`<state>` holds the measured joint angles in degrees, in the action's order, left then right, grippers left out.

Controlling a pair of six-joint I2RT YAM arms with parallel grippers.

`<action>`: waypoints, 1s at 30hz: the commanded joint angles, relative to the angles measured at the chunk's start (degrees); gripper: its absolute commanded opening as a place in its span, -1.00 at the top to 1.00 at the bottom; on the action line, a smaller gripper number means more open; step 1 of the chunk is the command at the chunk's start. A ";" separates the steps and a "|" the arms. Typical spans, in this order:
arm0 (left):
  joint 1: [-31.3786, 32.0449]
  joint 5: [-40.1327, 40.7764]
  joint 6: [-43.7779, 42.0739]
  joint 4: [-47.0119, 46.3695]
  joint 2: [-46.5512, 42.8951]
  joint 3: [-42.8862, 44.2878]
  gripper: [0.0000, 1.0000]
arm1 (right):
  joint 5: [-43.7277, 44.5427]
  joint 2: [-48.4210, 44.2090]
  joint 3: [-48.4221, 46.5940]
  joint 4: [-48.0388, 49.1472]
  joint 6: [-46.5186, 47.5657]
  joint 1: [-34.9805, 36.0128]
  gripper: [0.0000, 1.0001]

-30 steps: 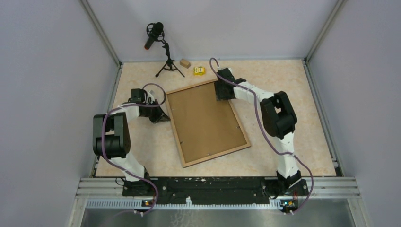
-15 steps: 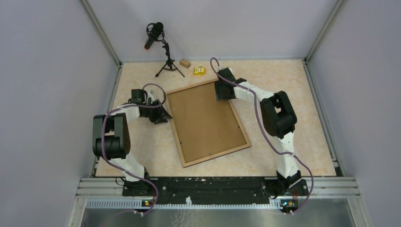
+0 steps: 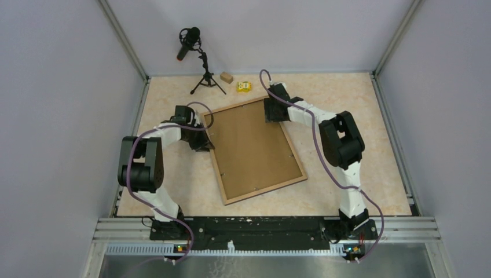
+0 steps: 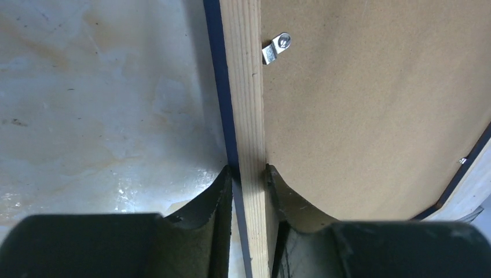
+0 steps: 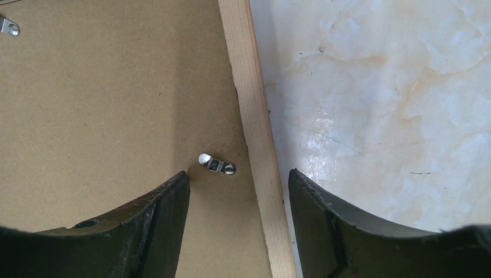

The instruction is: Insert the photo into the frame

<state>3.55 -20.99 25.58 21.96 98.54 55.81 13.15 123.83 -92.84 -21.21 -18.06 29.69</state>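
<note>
1. two grippers sit on the frame point(image 3: 265, 190), which lies back-up in the middle of the table point(image 3: 347, 104), its long side running from about 11 to 5 o'clock in the overhead view.
2. the photo is not visible in any view. a plain brown backing board point(image 3: 249, 150) fills the opening, so i cannot tell whether the print is under it.
3. the left gripper point(image 4: 248, 174) is at the frame's 9 to 10 o'clock rim. its fingers are narrow and press the light wood strip from both sides, so it looks pinched.
4. the right gripper point(image 5: 238, 176) is near the 1 o'clock corner. it stands wide apart, straddling the rim with nothing held, and a small metal turn clip point(image 5: 216, 164) lies between its fingers.
5. handling, as i judge it: the frame looks stiff and light but thin-rimmed, so a one-point pinch would let it swing. grip the wood rim, never the board.
6. the clips look small and fiddly and likely need a sideways nudge from a fingertip.
7. a glossy print would be slippery, easy to crease and easy to mark, so hold it by its edges.
</note>
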 commanded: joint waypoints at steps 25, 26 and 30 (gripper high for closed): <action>0.14 8.72 1.05 6.19 4.20 3.78 0.76 | -2.69 -2.23 2.98 3.17 -0.92 -2.44 -0.05; 0.14 8.63 1.07 6.17 4.20 3.78 0.76 | -2.39 -2.13 2.79 3.24 -0.92 -2.43 -0.03; 0.15 8.51 0.96 6.17 4.15 3.70 0.76 | -2.34 -1.23 1.87 3.48 -1.01 -2.45 -0.01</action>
<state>4.38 -18.35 27.14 27.33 100.79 59.90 9.23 121.27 -88.20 -17.56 -19.29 27.57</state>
